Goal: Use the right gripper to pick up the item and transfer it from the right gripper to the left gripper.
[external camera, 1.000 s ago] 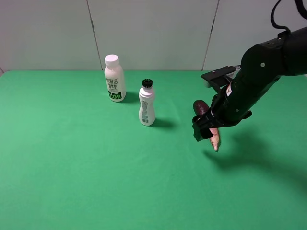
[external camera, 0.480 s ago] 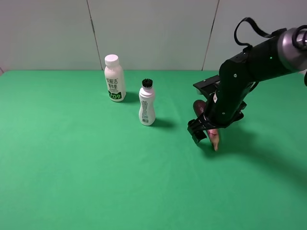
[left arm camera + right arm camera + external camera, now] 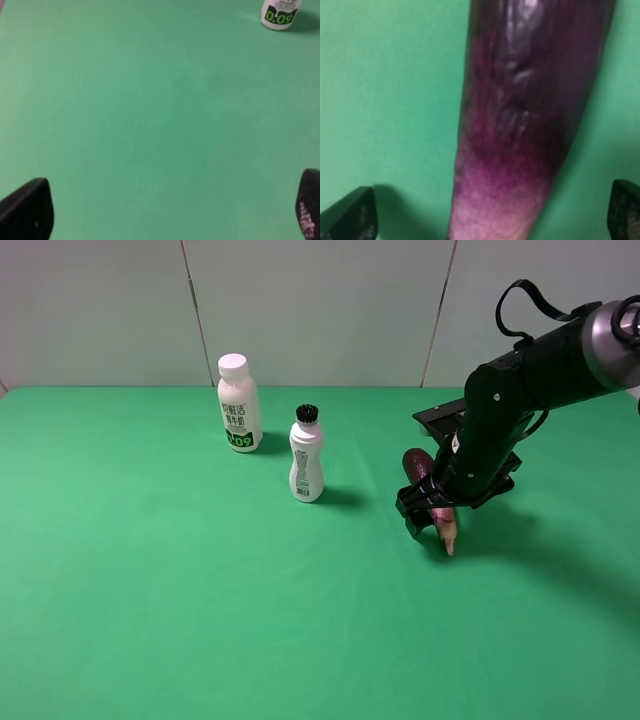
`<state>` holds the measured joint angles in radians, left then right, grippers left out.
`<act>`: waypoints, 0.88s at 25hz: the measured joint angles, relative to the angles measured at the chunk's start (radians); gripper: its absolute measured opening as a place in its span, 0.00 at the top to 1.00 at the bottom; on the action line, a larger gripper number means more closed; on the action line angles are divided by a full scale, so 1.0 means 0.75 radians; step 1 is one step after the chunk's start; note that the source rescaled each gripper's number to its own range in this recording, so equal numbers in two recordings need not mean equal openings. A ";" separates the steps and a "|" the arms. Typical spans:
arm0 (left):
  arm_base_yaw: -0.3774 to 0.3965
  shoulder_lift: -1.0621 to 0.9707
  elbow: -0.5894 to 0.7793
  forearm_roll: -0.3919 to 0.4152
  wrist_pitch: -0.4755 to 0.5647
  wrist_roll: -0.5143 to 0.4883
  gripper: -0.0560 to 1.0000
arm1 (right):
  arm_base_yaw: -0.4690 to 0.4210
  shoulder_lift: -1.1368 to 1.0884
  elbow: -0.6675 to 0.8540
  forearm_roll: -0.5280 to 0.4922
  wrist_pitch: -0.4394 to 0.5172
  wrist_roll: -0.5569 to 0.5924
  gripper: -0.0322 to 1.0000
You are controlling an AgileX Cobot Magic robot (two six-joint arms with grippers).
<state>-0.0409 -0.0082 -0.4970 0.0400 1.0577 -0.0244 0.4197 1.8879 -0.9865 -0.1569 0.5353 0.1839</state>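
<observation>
- Eggplant [image 3: 415,463] lies on the green table [image 3: 200,590], right of centre in the high view.
- We see the right gripper [image 3: 431,518] spread wide, straddling it, not pinching.
- We see the left gripper [image 3: 168,212] spread too.

Table [image 3: 150,590]: flat top under plain green cover, no visible folds. Three things rest on it.

Tall white bottle [image 3: 239,403]: white cap, green-and-black label, upright, far side, left of centre.

Small white bottle [image 3: 306,455]: black cap, upright, right of tall bottle and slightly nearer, not touching it. Shadow falls on cover to its right.

Eggplant [image 3: 417,464]: glossy dark purple, lying flat on cover right of centre, well apart from both bottles. Dark end points far, pale tan end points near, angled slightly right.
</observation>
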 joint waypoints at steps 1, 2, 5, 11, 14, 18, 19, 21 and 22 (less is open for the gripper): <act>0.000 0.000 0.000 0.000 0.000 0.000 0.07 | 0.000 0.000 0.000 0.008 0.000 -0.013 0.00; 0.000 0.000 0.000 0.000 0.000 0.000 0.07 | 0.000 0.000 0.000 0.022 0.000 -0.027 0.00; 0.000 0.000 0.000 0.000 0.000 0.000 0.07 | 0.000 0.000 0.000 0.055 0.000 -0.070 0.10; 0.000 0.000 0.000 0.000 0.000 0.000 0.07 | 0.000 0.000 0.000 0.065 0.018 -0.088 0.68; 0.000 0.000 0.000 0.000 0.000 0.000 0.07 | 0.000 0.000 0.000 0.068 0.025 -0.088 0.97; 0.000 0.000 0.000 0.000 0.000 0.000 0.07 | 0.000 0.000 0.000 0.069 0.025 -0.088 0.96; 0.000 0.000 0.000 0.000 0.000 0.000 0.07 | 0.000 0.000 0.000 0.069 0.025 -0.088 0.96; 0.000 0.000 0.000 0.000 0.000 0.000 0.07 | 0.000 0.000 0.000 0.070 0.025 -0.088 0.96; 0.000 0.000 0.000 0.000 0.000 0.000 0.07 | 0.000 0.000 0.000 0.071 0.032 -0.088 0.96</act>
<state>-0.0409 -0.0082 -0.4970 0.0400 1.0577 -0.0244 0.4197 1.8879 -0.9865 -0.1040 0.5595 0.1176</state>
